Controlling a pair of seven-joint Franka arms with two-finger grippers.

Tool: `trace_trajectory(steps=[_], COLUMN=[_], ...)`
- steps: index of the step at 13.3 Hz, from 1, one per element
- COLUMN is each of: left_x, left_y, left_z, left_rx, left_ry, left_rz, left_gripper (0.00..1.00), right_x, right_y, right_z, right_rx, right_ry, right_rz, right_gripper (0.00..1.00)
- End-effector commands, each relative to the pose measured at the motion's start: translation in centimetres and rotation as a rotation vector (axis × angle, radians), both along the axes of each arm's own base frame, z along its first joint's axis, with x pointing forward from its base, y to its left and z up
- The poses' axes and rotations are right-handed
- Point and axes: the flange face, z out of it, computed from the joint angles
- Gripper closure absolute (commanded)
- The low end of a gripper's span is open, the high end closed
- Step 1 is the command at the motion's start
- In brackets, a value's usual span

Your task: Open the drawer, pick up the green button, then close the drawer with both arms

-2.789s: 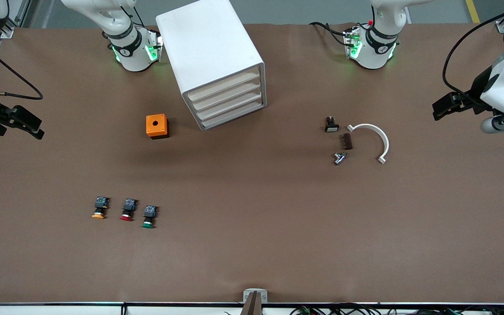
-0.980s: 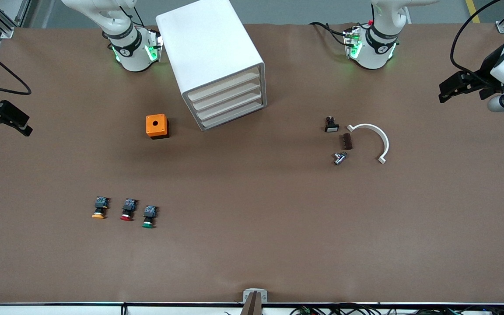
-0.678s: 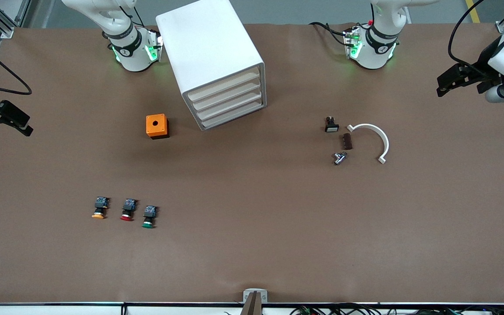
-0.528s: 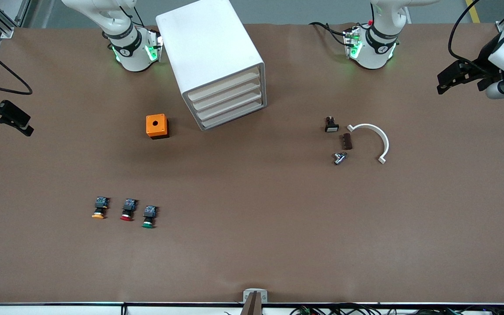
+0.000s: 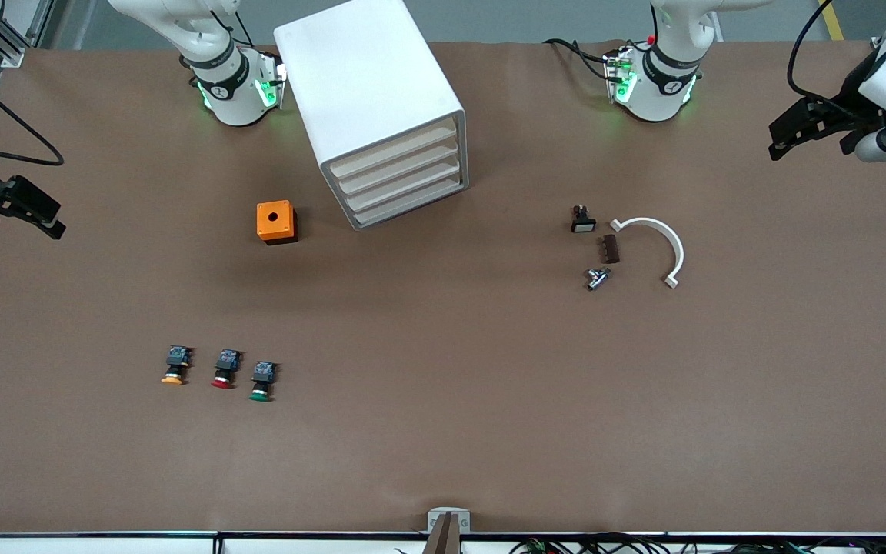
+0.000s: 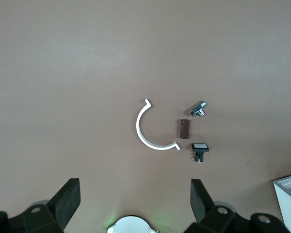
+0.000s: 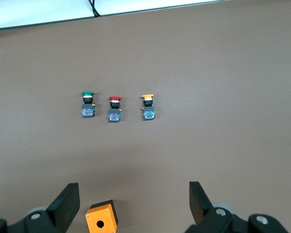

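The drawer point(image 5: 404, 188), 1 of 4 alike in the white cabinet point(image 5: 370, 100), is fully in, w/ its cream front facing the camera. It looks light and stiff, w/ no knob visible, so I'd hook the front's lip.

The button point(image 5: 261, 382) lies on the desk point(image 5: 443, 400), nearer the camera, beside the red one point(image 5: 224, 370). It's small, hard, prob. slippery; I'd pinch its body.

My left jaws point(image 5: 785, 137) and right jaws point(image 5: 24, 206), both spread and empty, hang over the desk's ends.

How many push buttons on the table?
3, in a row near the front camera toward the right arm's end: orange-capped button, red-capped button, then the green-capped button nearest the table's middle. None seem hidden.
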Motion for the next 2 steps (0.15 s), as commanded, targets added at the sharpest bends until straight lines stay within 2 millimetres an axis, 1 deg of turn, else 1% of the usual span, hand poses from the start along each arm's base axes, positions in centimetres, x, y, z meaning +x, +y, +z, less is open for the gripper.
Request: trace_trajectory(steps=[1,2], left_x=[0.95,0.98], left_y=[0.03,0.11], left_z=[0.61,0.66], left_rx=[-0.008,-0.008], left_ry=[-0.017,-0.015], left_rz=[0.001,0.006], left_gripper=[0.00,0.00], right_x=[-0.35,-0.34], right_y=[-0.04,-0.05], right_z=[0.45,0.67], right_rx=[0.015,0.015], right_ry=[-0.007,-0.011], right_rz=[0.006,0.006], right_gripper=[0.00,0.00])
